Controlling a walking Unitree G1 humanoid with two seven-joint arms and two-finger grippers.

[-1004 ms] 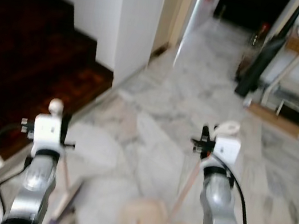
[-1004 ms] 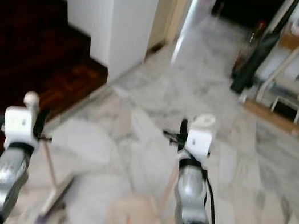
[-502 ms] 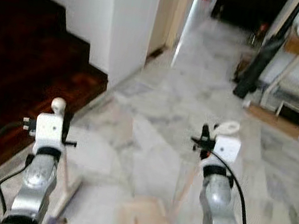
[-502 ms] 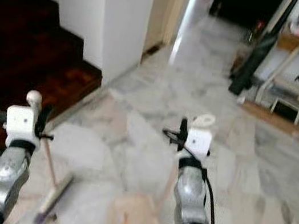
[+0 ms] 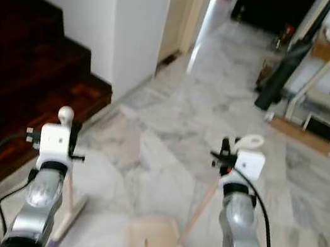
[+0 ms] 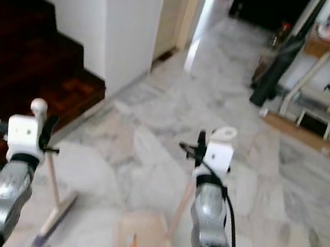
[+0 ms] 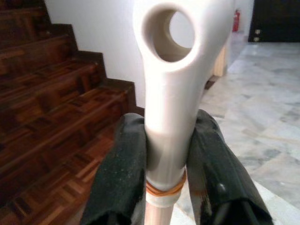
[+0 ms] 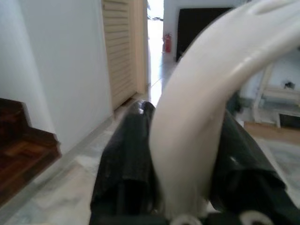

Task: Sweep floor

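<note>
Forward camera travel accounts for most of the change over the last second: the wooden stairs [image 5: 26,73] and white wall [image 5: 132,22] sit lower and nearer in the head views, and the marble floor [image 5: 169,137] has shifted with them. Both arms keep their earlier raised pose. Left gripper [image 7: 166,154] remains closed on the broom handle [image 7: 171,89], its black fingers [image 7: 123,168] pressing either side of the cream grip just below the hang hole. The broom's wooden shaft [image 5: 68,199] slopes down to its head [image 5: 68,218] on the floor beside the stairs. Right gripper [image 8: 180,154] remains clamped on the dustpan handle [image 8: 206,98]; the dustpan [image 5: 153,246] rests on the floor between the two arms.
</note>
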